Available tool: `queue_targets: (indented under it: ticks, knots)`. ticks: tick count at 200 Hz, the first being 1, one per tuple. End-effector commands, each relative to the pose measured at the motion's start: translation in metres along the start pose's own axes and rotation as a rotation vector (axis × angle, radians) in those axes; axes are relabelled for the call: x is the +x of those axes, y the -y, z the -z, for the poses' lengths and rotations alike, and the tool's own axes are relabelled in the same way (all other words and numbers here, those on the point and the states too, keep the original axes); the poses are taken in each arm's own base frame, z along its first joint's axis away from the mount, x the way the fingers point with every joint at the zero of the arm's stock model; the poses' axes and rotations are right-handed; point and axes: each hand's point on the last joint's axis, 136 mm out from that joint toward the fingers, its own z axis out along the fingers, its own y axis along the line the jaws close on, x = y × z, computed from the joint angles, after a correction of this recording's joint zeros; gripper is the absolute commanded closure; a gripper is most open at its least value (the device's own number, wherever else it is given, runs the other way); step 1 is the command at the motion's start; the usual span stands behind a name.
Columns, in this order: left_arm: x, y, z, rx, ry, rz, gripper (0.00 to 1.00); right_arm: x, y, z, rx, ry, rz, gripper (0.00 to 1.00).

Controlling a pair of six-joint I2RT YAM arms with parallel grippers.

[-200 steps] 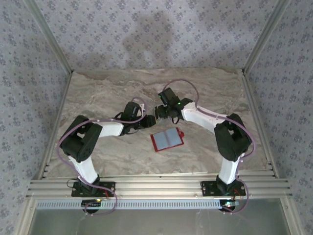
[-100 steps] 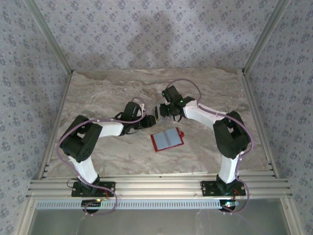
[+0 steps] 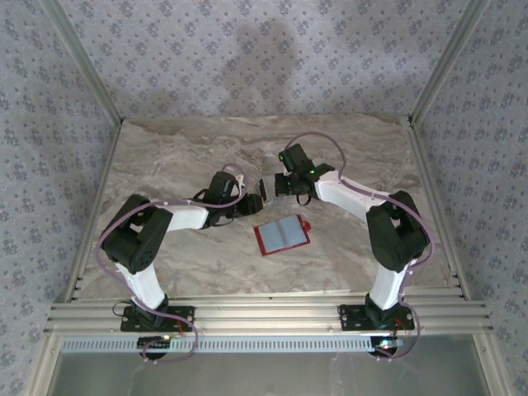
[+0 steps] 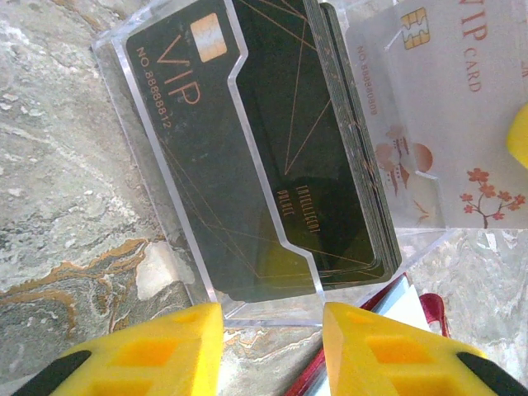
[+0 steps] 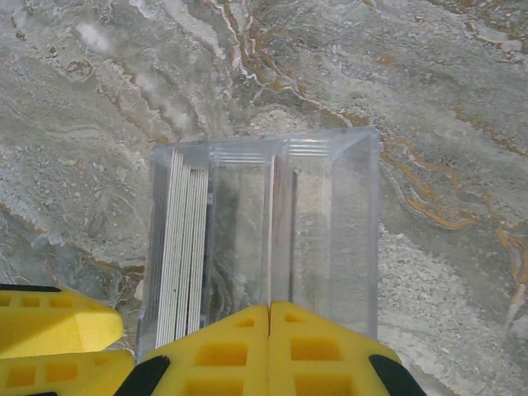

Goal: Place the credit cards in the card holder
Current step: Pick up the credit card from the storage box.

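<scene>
Built of smooth white shells on the left arm (image 3: 191, 217) and right arm (image 3: 340, 191), broken up by bulky black joint housings and footed on flat black base plates (image 3: 158, 317) at the table's near edge. Strung with thin lilac cables (image 3: 102, 246) arcing loosely beside each arm, with a small green light (image 3: 313, 172) lit on the right wrist. Tipped on the left gripper (image 4: 271, 320) and right gripper (image 5: 270, 318) with bright yellow fingers (image 4: 157, 353), moulded with square recessed pockets and backed in black.

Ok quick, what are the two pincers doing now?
Left pincer: fingers apart, by the clear box; holding it cannot be told.
Right pincer: shut; pinching something thin at the clear box.
</scene>
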Motion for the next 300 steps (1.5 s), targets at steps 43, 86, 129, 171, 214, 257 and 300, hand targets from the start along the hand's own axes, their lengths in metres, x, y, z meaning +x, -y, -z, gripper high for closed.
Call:
queue_targets:
  ticks: [43, 86, 129, 171, 214, 257, 300]
  knots:
    - [-0.016, 0.010, 0.020, 0.006, 0.038, -0.028, 0.64, 0.006, 0.016, 0.009, 0.040, -0.015, -0.030, 1.00]
    - [-0.027, 0.032, 0.048, 0.031, 0.081, -0.068, 0.66, 0.007, 0.027, 0.011, 0.038, -0.011, -0.066, 1.00]
    - [-0.033, 0.065, 0.045, 0.121, 0.051, -0.088, 0.96, 0.003, 0.033, 0.010, -0.004, -0.009, -0.110, 1.00]
    - [-0.039, 0.096, 0.016, 0.205, -0.005, -0.086, 1.00, 0.014, 0.043, 0.005, -0.023, -0.036, -0.155, 1.00]
    - [-0.043, 0.107, -0.014, 0.229, -0.053, -0.076, 1.00, 0.015, 0.048, 0.007, -0.030, -0.038, -0.175, 1.00]
    - [-0.040, 0.106, -0.041, 0.236, -0.100, -0.051, 1.00, 0.016, 0.051, 0.010, -0.033, -0.036, -0.190, 1.00]
    - [-0.034, 0.098, -0.062, 0.233, -0.133, -0.032, 1.00, 0.016, 0.052, 0.008, -0.040, -0.040, -0.201, 1.00]
